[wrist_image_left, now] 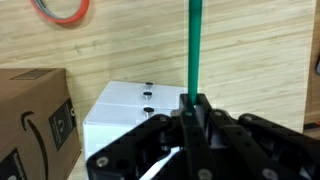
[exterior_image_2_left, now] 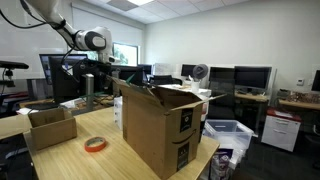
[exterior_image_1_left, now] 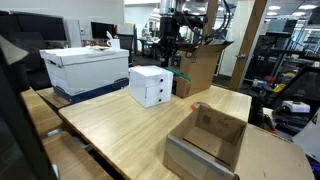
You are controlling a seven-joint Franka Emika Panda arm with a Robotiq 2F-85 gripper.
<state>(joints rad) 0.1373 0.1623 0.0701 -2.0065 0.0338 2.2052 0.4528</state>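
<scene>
In the wrist view my gripper [wrist_image_left: 193, 105] is shut on a thin green stick [wrist_image_left: 192, 45] that runs straight away from the fingers. Just beyond the fingers sits a small white drawer box [wrist_image_left: 125, 115] with dark knobs. In an exterior view the gripper [exterior_image_1_left: 168, 52] hangs above and slightly behind that white drawer box [exterior_image_1_left: 150, 86] on the wooden table [exterior_image_1_left: 120, 130]. In the exterior view from the opposite side, the arm [exterior_image_2_left: 88, 41] reaches down at the far left.
A red tape roll [wrist_image_left: 60, 8] lies on the table [exterior_image_2_left: 95, 145]. A tall cardboard box [exterior_image_2_left: 160, 125] stands near the drawer box. An open shallow carton [exterior_image_1_left: 207, 140] sits at the table's front. A white bin with a blue bottom [exterior_image_1_left: 85, 68] stands at the left.
</scene>
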